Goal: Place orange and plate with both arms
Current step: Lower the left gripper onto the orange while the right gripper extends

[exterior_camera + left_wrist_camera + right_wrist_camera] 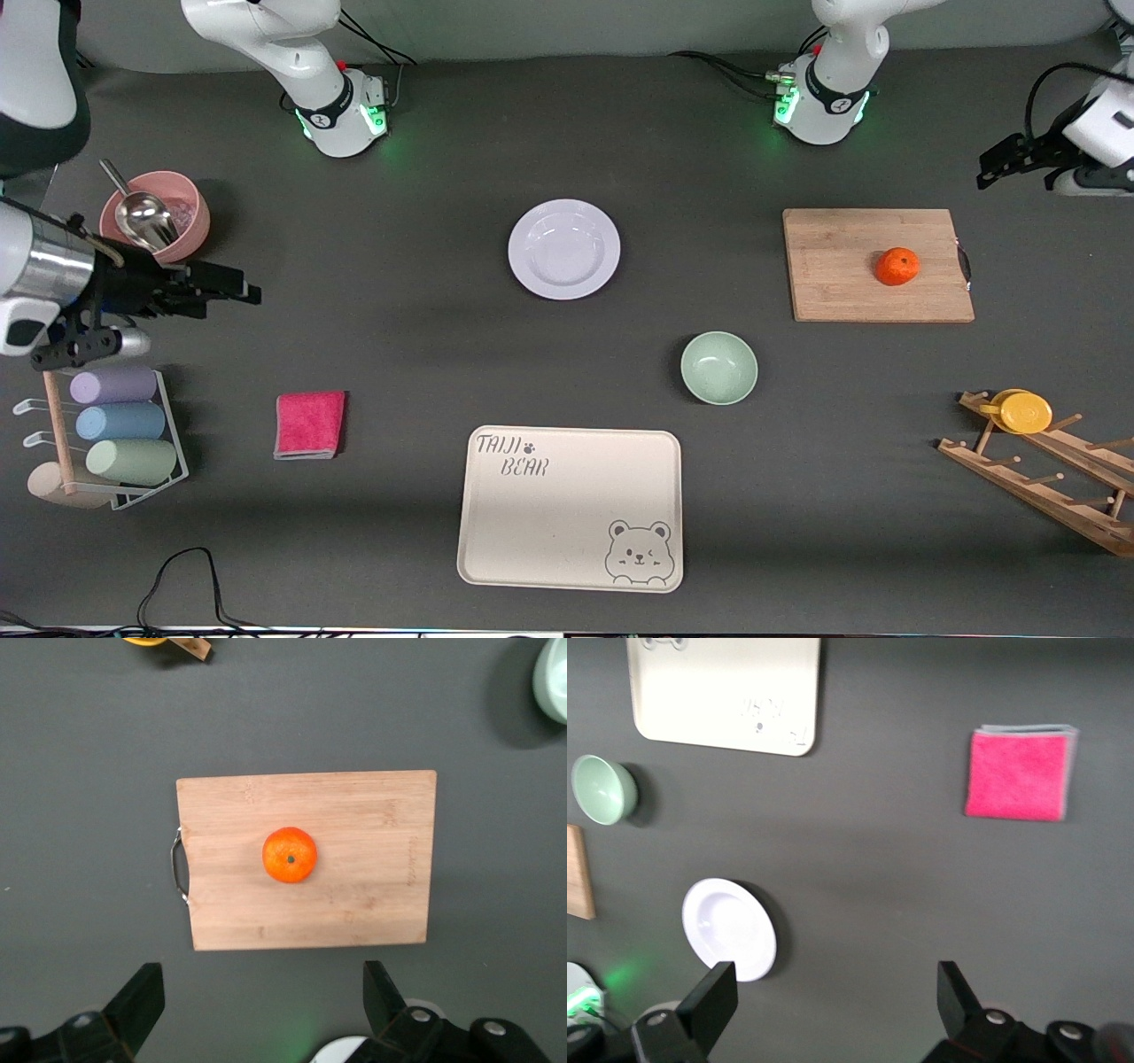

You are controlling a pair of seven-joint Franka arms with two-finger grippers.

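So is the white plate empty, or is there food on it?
Empty. The plate shows only its bare glossy surface in the front view, and the orange sits apart on the wooden cutting board.

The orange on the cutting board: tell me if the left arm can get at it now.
Probably yes: the orange sits alone on the cutting board, uncovered, and the left pincer is open.

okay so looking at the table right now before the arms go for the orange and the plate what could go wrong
1. The orange sits loose on the cutting board; a slightly off-centre pinch by the open left gripper could roll it away.
2. The plate lies flat on the mat, so the open right gripper may struggle to catch its rim.
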